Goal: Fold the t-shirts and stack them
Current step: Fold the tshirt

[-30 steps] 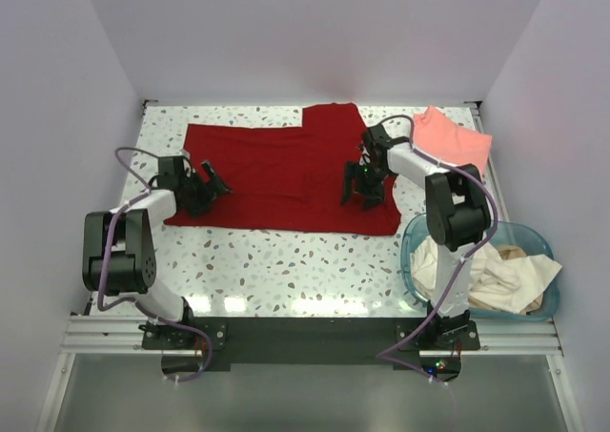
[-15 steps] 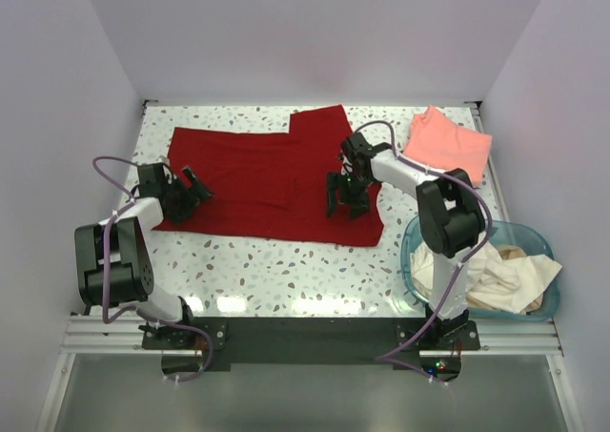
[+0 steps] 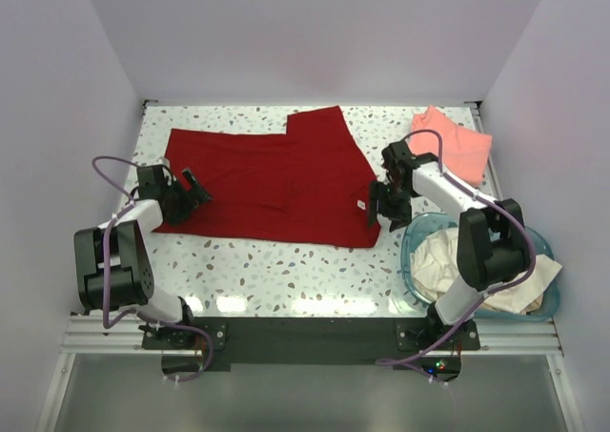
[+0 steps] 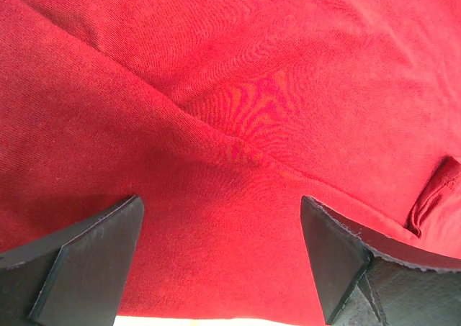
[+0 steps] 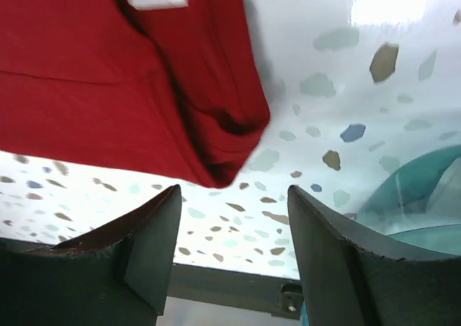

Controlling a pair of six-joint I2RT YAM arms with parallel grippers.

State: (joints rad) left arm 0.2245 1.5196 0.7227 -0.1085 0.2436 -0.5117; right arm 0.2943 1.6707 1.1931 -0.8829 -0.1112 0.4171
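Note:
The dark red t-shirt (image 3: 272, 179) lies spread on the speckled table, its white neck label at the right edge near the front. My left gripper (image 3: 193, 190) is open over the shirt's left edge; in the left wrist view red cloth (image 4: 230, 110) fills the frame between the spread fingers. My right gripper (image 3: 386, 206) is open and empty just off the shirt's right front corner (image 5: 223, 142), above bare table. A salmon-pink t-shirt (image 3: 453, 143) lies folded at the back right. Cream-white t-shirts (image 3: 477, 265) lie in the basket.
A translucent teal basket (image 3: 543, 236) stands at the front right, close to my right gripper, its rim showing in the right wrist view (image 5: 425, 175). White walls enclose the table on three sides. The table's front rail (image 3: 305, 332) runs below.
My right gripper has moved right, off the red shirt to its right front corner. The shirt slid left between the earlier frames. My left gripper has stayed put since half a second ago.

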